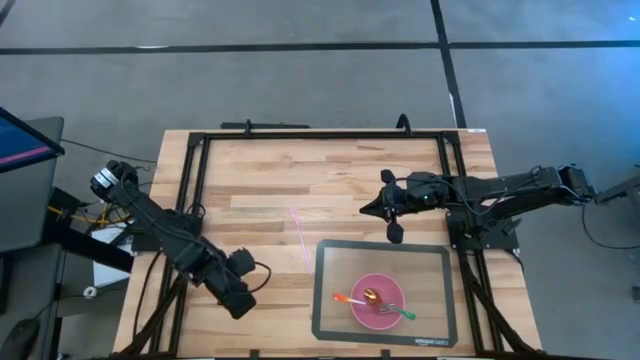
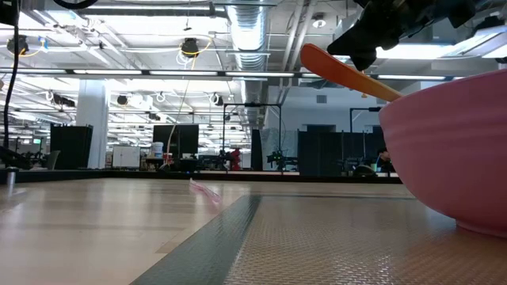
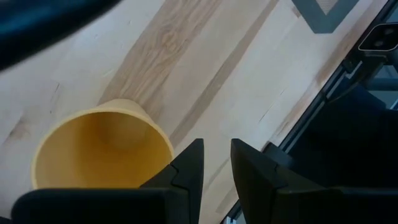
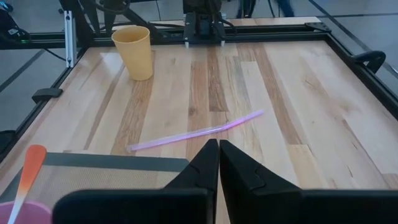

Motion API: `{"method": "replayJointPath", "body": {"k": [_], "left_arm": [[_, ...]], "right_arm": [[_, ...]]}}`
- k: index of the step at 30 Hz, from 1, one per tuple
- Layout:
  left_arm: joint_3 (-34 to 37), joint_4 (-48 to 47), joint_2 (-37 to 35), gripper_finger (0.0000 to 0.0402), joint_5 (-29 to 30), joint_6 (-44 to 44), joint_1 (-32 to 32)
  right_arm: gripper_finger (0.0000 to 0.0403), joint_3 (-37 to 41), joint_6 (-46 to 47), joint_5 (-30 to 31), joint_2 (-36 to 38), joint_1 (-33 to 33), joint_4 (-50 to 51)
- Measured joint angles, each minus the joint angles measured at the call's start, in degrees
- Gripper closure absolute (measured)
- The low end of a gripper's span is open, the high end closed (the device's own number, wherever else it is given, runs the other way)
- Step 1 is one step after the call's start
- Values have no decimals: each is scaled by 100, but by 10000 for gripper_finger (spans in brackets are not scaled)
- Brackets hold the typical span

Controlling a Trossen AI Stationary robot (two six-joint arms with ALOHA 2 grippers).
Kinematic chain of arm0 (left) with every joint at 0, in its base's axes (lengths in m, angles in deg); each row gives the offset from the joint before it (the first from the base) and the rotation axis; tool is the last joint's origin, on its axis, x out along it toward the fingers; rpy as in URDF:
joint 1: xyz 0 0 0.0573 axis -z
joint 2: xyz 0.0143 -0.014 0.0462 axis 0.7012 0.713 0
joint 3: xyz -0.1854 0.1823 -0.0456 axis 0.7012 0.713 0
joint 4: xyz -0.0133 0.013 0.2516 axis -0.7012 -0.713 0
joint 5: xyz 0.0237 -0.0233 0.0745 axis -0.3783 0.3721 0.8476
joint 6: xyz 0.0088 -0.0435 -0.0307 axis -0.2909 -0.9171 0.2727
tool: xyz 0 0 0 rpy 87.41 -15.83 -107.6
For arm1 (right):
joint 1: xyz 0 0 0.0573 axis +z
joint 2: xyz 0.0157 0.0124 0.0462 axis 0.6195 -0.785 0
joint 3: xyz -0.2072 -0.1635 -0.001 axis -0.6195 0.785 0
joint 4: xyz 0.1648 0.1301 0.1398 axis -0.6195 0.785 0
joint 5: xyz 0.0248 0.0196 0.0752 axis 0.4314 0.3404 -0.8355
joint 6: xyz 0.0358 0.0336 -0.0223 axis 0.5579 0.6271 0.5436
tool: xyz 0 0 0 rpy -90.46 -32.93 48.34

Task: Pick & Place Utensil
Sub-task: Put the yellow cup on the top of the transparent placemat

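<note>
right gripper fingers pressed together, holding nothing, raised over the bare table just beyond the mat. left gripper fingers slightly apart, empty, beside the yellow cup. utensils lie in the pink bowl on the mat, near the right gripper. a pink straw lies on the table.
</note>
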Motion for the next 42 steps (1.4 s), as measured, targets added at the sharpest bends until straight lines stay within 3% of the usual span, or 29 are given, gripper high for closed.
{"method": "replayJointPath", "body": {"k": [20,29,36,42], "left_arm": [[799,127,-2,322,-178,-390,37],[796,197,-15,387,-207,-226,37],[800,969,-2,374,71,-93,-38],[813,2166,9,393,86,1143,-264]], "right_arm": [[395,0,0,0,-2,0,4],[395,0,0,0,-2,0,4],[395,0,-2,0,-2,0,1],[395,0,-19,0,-2,0,1]]}}
